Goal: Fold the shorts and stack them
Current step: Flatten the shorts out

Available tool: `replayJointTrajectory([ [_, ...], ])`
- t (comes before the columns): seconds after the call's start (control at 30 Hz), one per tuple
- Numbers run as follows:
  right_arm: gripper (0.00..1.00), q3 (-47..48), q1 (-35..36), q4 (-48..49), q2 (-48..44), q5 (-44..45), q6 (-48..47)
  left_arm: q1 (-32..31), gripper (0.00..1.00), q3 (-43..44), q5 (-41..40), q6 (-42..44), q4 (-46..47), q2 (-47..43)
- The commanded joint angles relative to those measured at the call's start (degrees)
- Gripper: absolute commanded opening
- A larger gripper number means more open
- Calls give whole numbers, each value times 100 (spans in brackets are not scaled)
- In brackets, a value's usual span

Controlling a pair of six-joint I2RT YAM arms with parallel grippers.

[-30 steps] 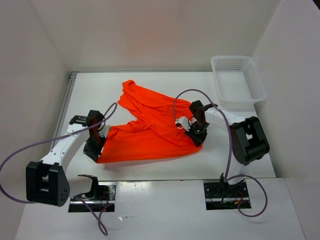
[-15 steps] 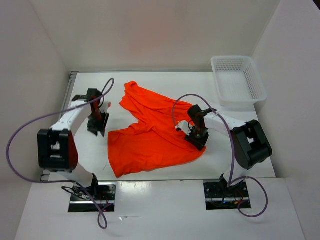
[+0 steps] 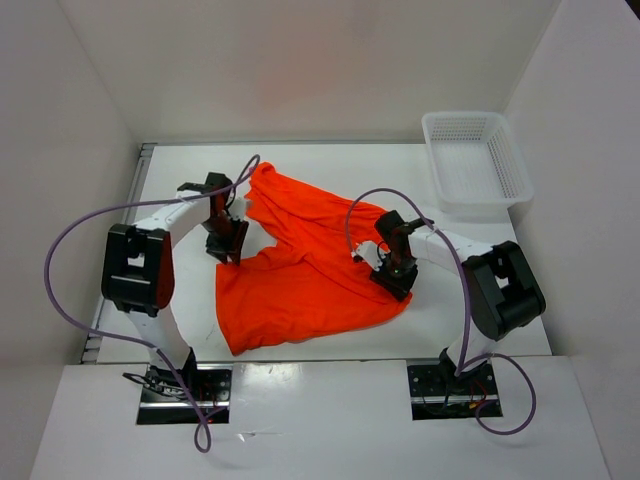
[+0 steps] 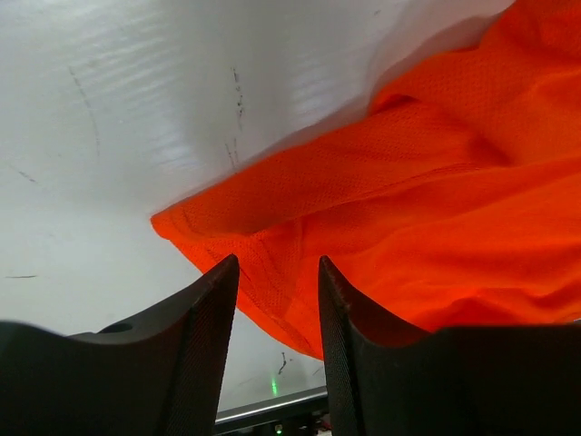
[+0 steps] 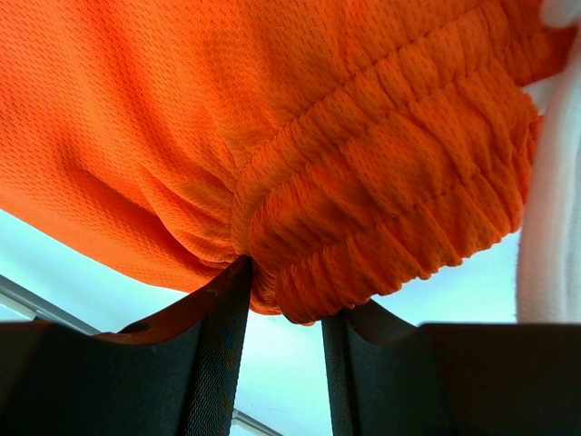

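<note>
On the white table (image 3: 330, 165), frame centre, the shorts (image 3: 300, 270) lie unfolded; right gripper (image 3: 392, 278) is open around their waistband (image 5: 381, 182), left gripper (image 3: 228, 252) gapes empty, so all folding remains

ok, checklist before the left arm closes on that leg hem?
1. Right gripper on waistband: ok, the gathered elastic is bunched between its fingers.
2. Left gripper open: ok, fingers apart.
3. Leg hem lined up with left gripper: ok, fabric edge shows in the gap. How deep it sits: cannot tell.
4. Shorts lying flat: not ok, creased, far leg rumpled.
5. Basket out of the way: ok, at the far right corner, apart from the fabric.
</note>
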Motion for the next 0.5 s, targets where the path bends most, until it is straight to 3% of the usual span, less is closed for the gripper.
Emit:
replayJointTrajectory([
  [0.0,40,11,-14,402,52,145,5,-40,48,-232,-150,19,10,175],
  [0.13,37,64,-14,402,158,145,57,-40,42,-426,-791,19,580,376],
  [0.17,35,64,-14,455,158,145,110,-40,31,-504,-906,19,669,438],
  [0.27,15,64,-67,455,158,145,110,-40,7,-505,-1336,19,933,587],
  [0.33,1,-5,-67,455,158,197,110,21,4,-260,-1504,19,1125,658],
  [0.47,0,-76,-67,298,158,14,110,171,3,381,-1846,19,1346,912],
])
